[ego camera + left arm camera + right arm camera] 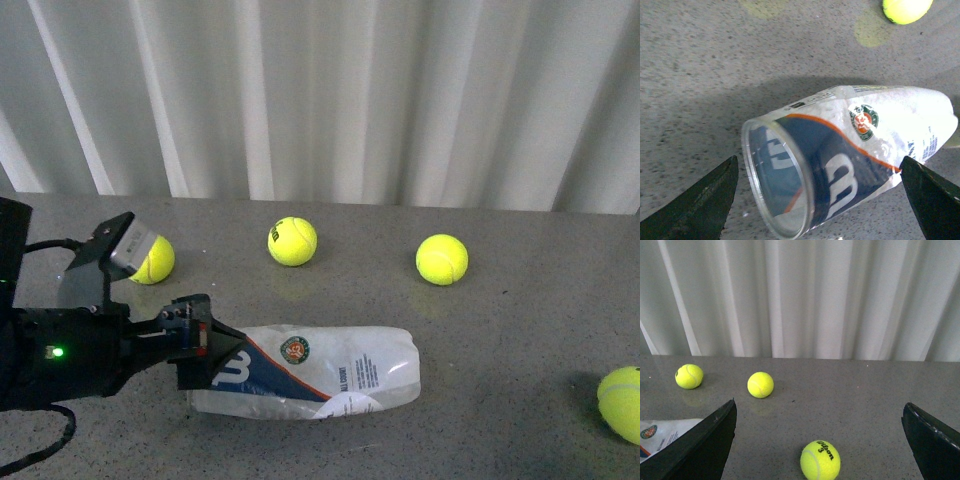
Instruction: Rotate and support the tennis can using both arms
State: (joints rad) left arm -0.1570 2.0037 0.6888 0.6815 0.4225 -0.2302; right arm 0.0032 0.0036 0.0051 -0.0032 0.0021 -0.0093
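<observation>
The tennis can [320,372] lies on its side on the grey surface [520,330], down toward 6 o'clock from where I stand. Its long axis runs from 9 to 3 o'clock. The left arm [60,365] extends low from 9 o'clock, a green light glowing on its housing. The left hand [203,347] sits right at the can's 9 o'clock end, where the rimmed open mouth is.

In the left wrist view its two dark fingers [697,205] are spread wide and released, one on each side of that end. The navy label, orange stripe and white panel lie between them. I cannot tell whether either finger actually touches the plastic.

The right hand [818,402] is out of the front view. Its own camera shows it just as wide apart and gripping nothing, above the surface, with a yellow ball marked Wilson 3 [820,460] lying ahead of it.

Beyond the can, tennis balls [292,241] sit at 10, 12 and 1 o'clock, the first half behind the arm's grey box [130,245]. Another lies at 3 o'clock.
</observation>
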